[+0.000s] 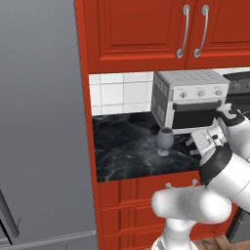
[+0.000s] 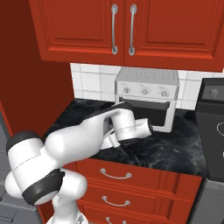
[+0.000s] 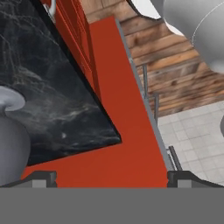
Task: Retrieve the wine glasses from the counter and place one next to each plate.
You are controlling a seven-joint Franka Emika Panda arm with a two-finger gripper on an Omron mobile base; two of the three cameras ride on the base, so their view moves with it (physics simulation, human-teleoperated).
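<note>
Left base view: one wine glass (image 1: 164, 140) stands upright on the counter (image 1: 122, 151), just in front of the toaster oven (image 1: 190, 97), with the gripper (image 1: 195, 142) close at its right, holding nothing. Right base view: the arm hides the glass. Hand view: fingertips (image 3: 41, 178) spread wide, glass (image 3: 11, 135) at the left edge.

Nothing here carries readable writing; the toaster oven (image 1: 189, 97) on the counter's far right has knobs with small markings around them, too small to read.
</note>
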